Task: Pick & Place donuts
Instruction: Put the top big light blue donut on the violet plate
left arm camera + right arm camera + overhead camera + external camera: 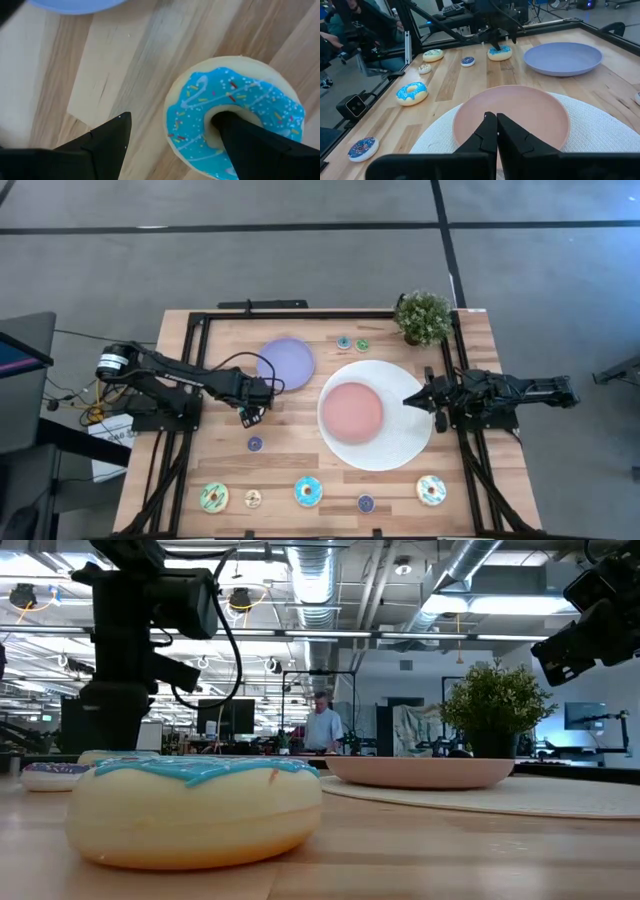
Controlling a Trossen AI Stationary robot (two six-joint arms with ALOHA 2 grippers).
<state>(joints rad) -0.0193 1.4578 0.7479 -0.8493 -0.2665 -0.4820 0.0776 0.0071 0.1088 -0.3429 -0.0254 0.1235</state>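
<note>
**Inspector A:** The left gripper is reaching down to the surface just beside the lilac plate. Its fingers are standing apart, one finger sitting inside the hole of a blue-iced sprinkled donut, the other resting on bare wood outside the ring. The donut is lying flat on the surface; the fingers are straddling one side of it but not closing on it.

**Inspector B:** And the right arm?

**Inspector A:** The right gripper is hovering at the edge of the white mat, pointing toward the pink plate. Its fingers are pressing together with nothing between them.

**Inspector B:** The remaining donuts?

**Inspector A:** A row is lying along the near edge: a green donut, a small tan donut, a second blue donut, a small purple donut and a cream donut with blue icing. Another small purple donut is lying just below the left gripper. Two minis, a small blue donut and a small green donut, are sitting near the far edge, between the lilac plate and the potted plant. Both plates are holding nothing.

**Inspector B:** Anything beyond the surface?

**Inspector A:** A person is standing in the room behind.
</note>
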